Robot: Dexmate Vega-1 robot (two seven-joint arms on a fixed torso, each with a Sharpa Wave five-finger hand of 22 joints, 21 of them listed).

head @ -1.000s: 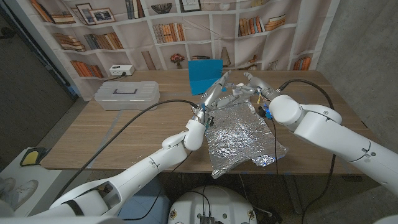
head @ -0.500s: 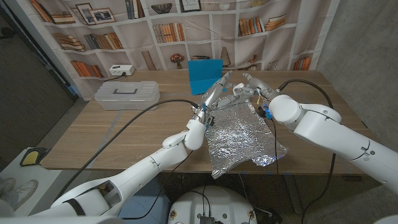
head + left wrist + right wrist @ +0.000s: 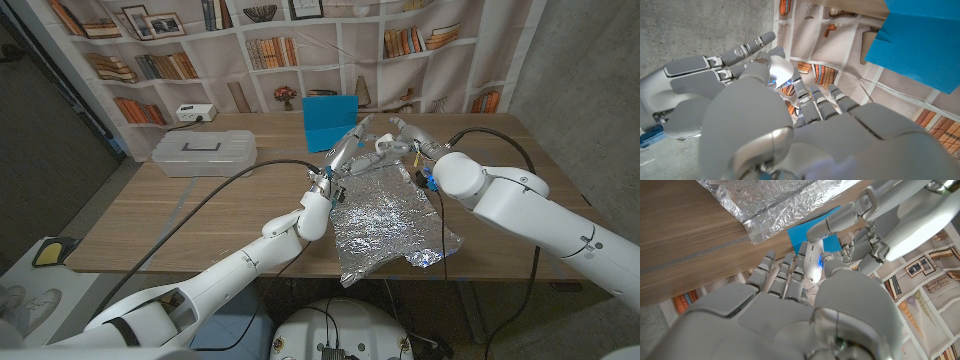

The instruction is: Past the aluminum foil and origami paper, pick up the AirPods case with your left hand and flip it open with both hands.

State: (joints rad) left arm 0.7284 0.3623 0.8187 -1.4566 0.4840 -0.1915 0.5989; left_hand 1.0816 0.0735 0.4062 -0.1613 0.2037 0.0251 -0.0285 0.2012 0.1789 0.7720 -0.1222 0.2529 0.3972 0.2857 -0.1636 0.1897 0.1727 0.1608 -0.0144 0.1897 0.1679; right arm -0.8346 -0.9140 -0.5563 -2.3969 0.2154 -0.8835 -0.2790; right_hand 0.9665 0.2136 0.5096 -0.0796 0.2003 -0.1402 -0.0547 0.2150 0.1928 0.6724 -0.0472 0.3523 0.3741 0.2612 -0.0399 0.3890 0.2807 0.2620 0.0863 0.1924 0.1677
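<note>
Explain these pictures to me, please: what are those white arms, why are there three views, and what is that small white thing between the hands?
They are the two arms of a robot standing at a wooden table, each ending in a fingered hand. One picture looks down from its head; the other two come from cameras on its wrists, so they look turned. On the table lie a crumpled sheet of aluminum foil, blue origami paper standing behind it, and a clear plastic box. Above the foil's far end the left hand and right hand meet around a small white AirPods case. Whether its lid is open, I cannot tell.
</note>
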